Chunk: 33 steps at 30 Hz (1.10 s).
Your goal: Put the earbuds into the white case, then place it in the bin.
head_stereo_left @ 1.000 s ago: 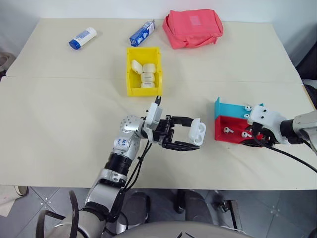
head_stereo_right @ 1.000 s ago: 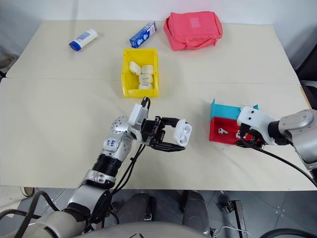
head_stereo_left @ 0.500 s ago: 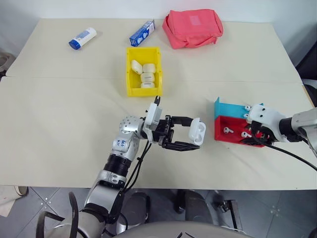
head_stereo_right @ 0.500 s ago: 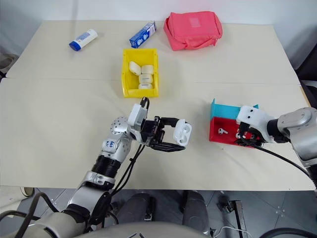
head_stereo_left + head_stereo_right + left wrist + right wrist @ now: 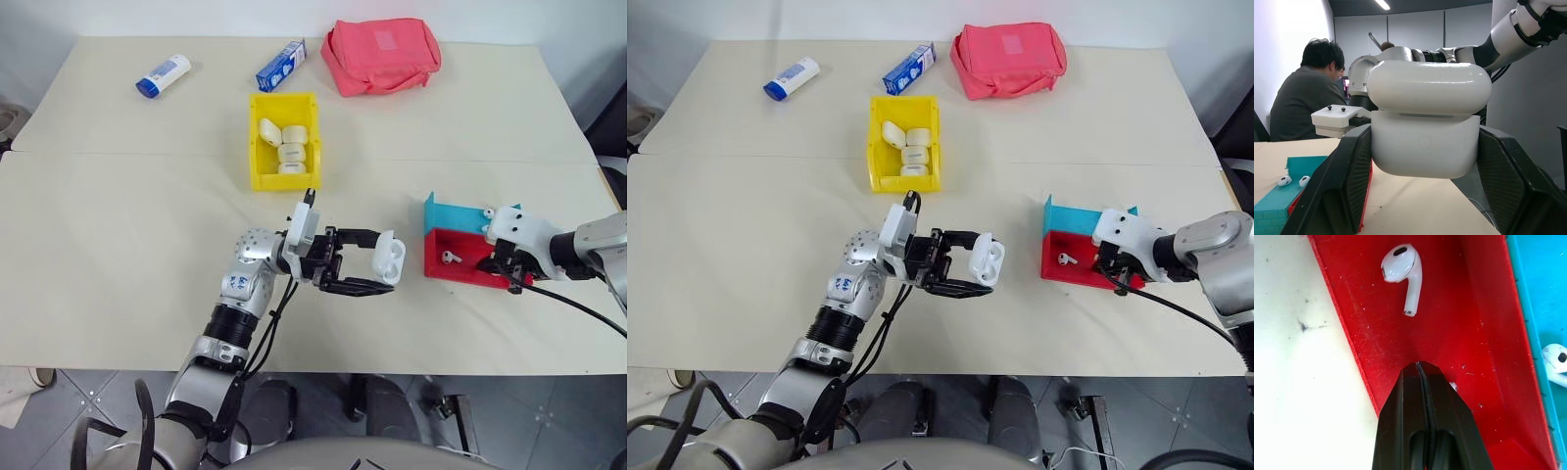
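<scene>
My left gripper (image 5: 384, 262) is shut on the white case (image 5: 391, 255) and holds it above the table's middle; its lid (image 5: 1429, 87) sits on top. My right gripper (image 5: 1419, 366) is down inside the red tray (image 5: 462, 271) with its fingers pressed shut. A small white bit (image 5: 1452, 386) peeks out beside the tips, and I cannot tell whether it is held. One earbud (image 5: 1402, 268) lies loose on the red floor. Another earbud (image 5: 1555, 358) rests on the teal tray (image 5: 451, 214). The yellow bin (image 5: 255, 147) stands farther back, with several cream cases inside.
Along the table's far side lie a pink pouch (image 5: 382, 54), a blue-and-white carton (image 5: 281, 65) and a white bottle with a blue cap (image 5: 164, 75). A seated person (image 5: 1303, 98) shows in the left wrist view. The red and teal trays sit near the right front edge.
The right gripper's fingers have closed inside the red tray, where an earbud lay beside them. The left gripper and the case have stayed put.
</scene>
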{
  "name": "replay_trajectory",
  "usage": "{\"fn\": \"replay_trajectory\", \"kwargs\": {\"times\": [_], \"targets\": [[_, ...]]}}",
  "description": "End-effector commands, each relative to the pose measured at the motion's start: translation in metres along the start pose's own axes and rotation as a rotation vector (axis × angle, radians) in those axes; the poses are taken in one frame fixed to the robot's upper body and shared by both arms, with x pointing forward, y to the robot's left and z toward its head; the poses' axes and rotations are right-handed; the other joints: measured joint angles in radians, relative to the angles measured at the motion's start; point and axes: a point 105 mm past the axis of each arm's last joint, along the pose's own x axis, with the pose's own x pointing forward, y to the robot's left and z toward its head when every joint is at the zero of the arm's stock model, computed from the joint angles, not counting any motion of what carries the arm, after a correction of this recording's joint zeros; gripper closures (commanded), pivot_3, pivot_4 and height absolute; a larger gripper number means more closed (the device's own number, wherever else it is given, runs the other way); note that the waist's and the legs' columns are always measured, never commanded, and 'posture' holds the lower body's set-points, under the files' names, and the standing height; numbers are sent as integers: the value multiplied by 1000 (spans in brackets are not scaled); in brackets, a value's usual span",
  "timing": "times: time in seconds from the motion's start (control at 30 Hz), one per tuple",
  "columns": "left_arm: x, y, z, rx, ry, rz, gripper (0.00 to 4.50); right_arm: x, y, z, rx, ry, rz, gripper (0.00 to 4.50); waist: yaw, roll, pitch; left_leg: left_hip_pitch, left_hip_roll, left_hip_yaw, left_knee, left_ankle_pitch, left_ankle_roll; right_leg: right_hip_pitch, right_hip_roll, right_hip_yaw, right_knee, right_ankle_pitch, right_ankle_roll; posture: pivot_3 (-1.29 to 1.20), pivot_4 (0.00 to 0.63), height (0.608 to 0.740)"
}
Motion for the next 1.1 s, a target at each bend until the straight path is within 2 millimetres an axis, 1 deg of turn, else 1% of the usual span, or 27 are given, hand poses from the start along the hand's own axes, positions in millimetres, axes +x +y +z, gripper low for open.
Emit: {"fn": "replay_trajectory", "kwargs": {"times": [0.03, 0.17, 0.27, 0.33, 0.4, 0.43, 0.6, 0.73, 1.1], "targets": [[6, 1, 9, 32, -19, -26, 1699, -17, -5, 19, -8, -83, -46, 4489, 0, 0, 0, 0, 0, 0, 0, 0, 0, 0, 0, 0, 0, 0, 0, 0, 150, 740], [6, 2, 9, 30, -19, -27, 1699, -30, -4, 29, -8, -130, -69, 4489, 2, 1, 0, 0, 0, 0, 0, 0, 0, 0, 0, 0, 0, 0, 0, 0, 150, 740], [6, 4, 8, 30, -19, -25, 1699, -42, -3, 26, -10, -121, -103, 4489, 6, 1, 0, 0, 0, 0, 0, 0, 0, 0, 0, 0, 0, 0, 0, 0, 150, 740], [6, 5, 8, 30, -20, -25, 1699, -47, 1, 23, -2, -114, -105, 4122, 6, 1, 0, -1, 0, 0, 0, 0, 0, 0, 0, 0, -1, 0, 0, 0, 150, 740], [7, 5, 8, 30, -21, -26, 1699, -51, 2, 18, -3, -98, -126, 3587, 5, 1, 0, -1, 0, 0, 0, 0, 0, 0, 0, 0, -1, 0, 1, 0, 150, 740], [7, 6, 8, 30, -21, -26, 1699, -53, 3, 16, -2, -91, -130, 3244, 5, 1, 0, -1, 0, 0, 0, 0, 0, 0, 0, 0, -1, 0, 1, 0, 150, 740], [9, 8, 7, 30, -26, -31, 1699, -55, 7, 2, 11, -28, -145, 3244, 3, 1, 0, 0, 0, 0, 0, 0, 0, 0, 0, 0, -1, 0, 1, 0, 150, 740], [11, 8, 7, 30, -29, -36, 1699, -48, 6, -12, 29, 24, -144, 3244, 3, 1, 0, 0, 0, 0, 0, 0, 0, 0, 0, 0, -2, 0, 1, 0, 150, 740], [9, 7, 8, 33, -28, -33, 1699, -28, 3, -25, 60, 60, -107, 3244, 2, 1, 0, 0, 0, 0, 0, 0, 0, 0, 0, 0, -2, 0, 0, 0, 150, 740]]}}
